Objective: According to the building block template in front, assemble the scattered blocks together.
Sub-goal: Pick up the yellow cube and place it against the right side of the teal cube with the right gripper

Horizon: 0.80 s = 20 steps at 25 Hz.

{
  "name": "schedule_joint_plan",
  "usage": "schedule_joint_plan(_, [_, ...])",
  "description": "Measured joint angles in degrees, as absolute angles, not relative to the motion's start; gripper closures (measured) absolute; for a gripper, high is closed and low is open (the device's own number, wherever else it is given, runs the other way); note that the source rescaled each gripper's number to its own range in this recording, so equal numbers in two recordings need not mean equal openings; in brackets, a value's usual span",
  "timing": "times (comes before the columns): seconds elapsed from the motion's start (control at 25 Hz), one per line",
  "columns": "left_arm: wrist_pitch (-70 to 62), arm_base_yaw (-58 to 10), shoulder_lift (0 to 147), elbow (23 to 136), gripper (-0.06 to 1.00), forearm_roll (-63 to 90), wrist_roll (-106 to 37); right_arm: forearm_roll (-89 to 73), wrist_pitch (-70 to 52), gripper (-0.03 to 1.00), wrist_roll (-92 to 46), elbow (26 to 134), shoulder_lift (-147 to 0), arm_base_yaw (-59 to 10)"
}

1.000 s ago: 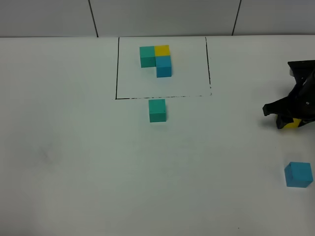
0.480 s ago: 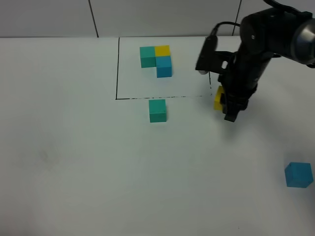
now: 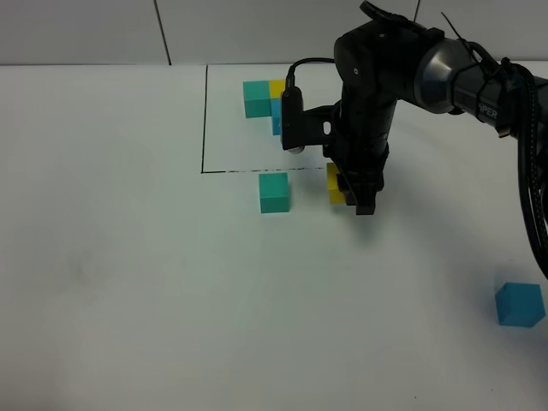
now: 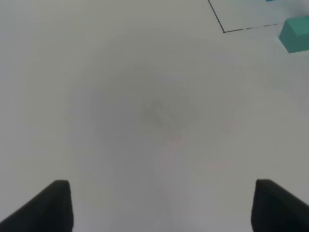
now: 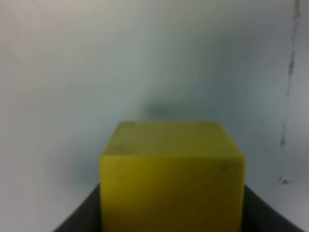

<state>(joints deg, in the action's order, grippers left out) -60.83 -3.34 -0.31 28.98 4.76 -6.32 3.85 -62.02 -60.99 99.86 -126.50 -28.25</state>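
A white table (image 3: 128, 282) is seen from a high camera. At its far side the building block template (image 3: 231, 141) is marked out as a thin black-lined rectangle, and inside it an L of joined cubes is shown: teal-green, yellow and blue, the blue one largely hidden behind a black arm (image 3: 385, 68). The right gripper (image 3: 349, 195), carried by that arm, is closed on the yellow cube (image 3: 335, 183), which is pinched between its fingers just outside the near line of the rectangle. Whether this cube rests on the table or is held just above it cannot be told. In the right wrist view the yellow cube (image 5: 171, 181) fills the lower part of the picture, with the dark fingers (image 5: 79, 222) seen at either side of it and a stretch of the black line beyond. The teal-green cube (image 3: 274, 193) is set on the table just outside the same near line, beside the yellow cube with a gap left between them. The sky-blue cube (image 3: 519, 303) lies well apart from both, at the near right of the table. In the left wrist view the left gripper (image 4: 161, 205) is shown spread wide, with only its two dark fingertips (image 4: 57, 205) visible and nothing held between them; the teal-green cube (image 4: 294, 34) is caught at the edge of that view.
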Motion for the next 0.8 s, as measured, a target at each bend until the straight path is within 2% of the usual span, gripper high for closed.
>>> schedule_joint_plan(0.24, [-60.8, -3.3, -0.3, 29.0, 0.19, 4.8, -6.3, 0.0, -58.7, 0.96, -61.9, 101.0, -127.6, -28.8])
schedule_joint_plan(0.8, [-60.8, -3.3, -0.3, 29.0, 0.19, 4.8, -6.3, -0.7, -62.4, 0.96, -62.7, 111.1, -137.0, -28.8])
